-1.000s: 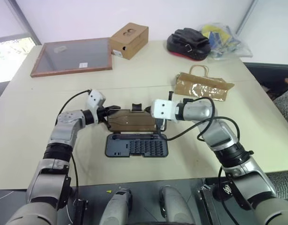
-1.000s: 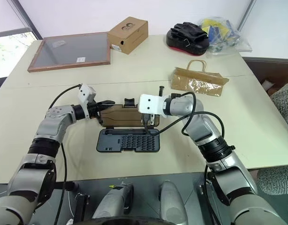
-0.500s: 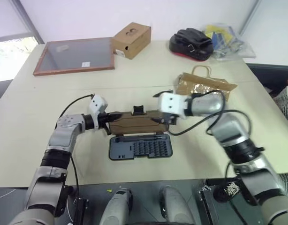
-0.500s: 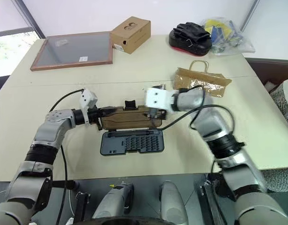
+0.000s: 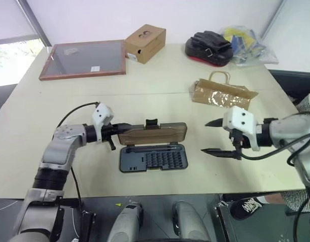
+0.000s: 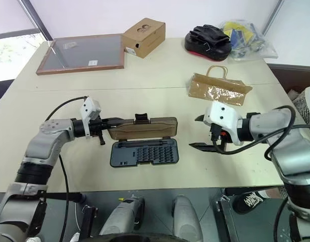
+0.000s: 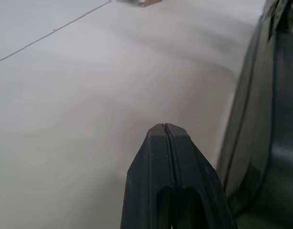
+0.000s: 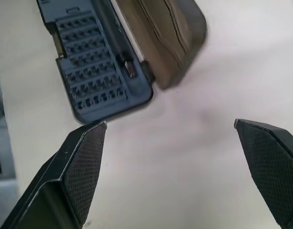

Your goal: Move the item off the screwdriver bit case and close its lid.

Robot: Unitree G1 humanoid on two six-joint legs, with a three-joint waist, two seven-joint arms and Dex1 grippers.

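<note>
At the middle of the pale beige worktop (image 5: 39, 126) lies the flat rectangular plastic screwdriver bit case (image 5: 153, 158), its dark grey tray facing up with rows of small bits on show, and it serves as our landmark. Hinged along the tray's far edge, the translucent smoky-brown plastic lid (image 5: 152, 134) stands raised and tilted, so the case is open. Off the left end of that lid sits the left end effector (image 5: 116, 129), its two black fingers (image 7: 166, 152) pressed tight together with nothing between them, their tip reaching in past the lid's left edge; whether it actually touches the lid I cannot tell. To the right of the case, well apart from it, the right end effector (image 5: 211, 136) hangs over bare worktop with its two black fingers spread wide and nothing in its grasp. Beyond the case and off to its right lies the flattened, crinkled brown kraft paper bag (image 5: 223, 94), its twisted paper loop handle pointing away, clear of the case altogether. Farther back behind the case, a brown cardboard box (image 5: 145, 43) sits beside a wood-framed glass panel (image 5: 84, 60), and to the far right a black bundle on a red base (image 5: 209, 46) rests next to a clear plastic bag with yellow and blue contents (image 5: 246, 43).
</note>
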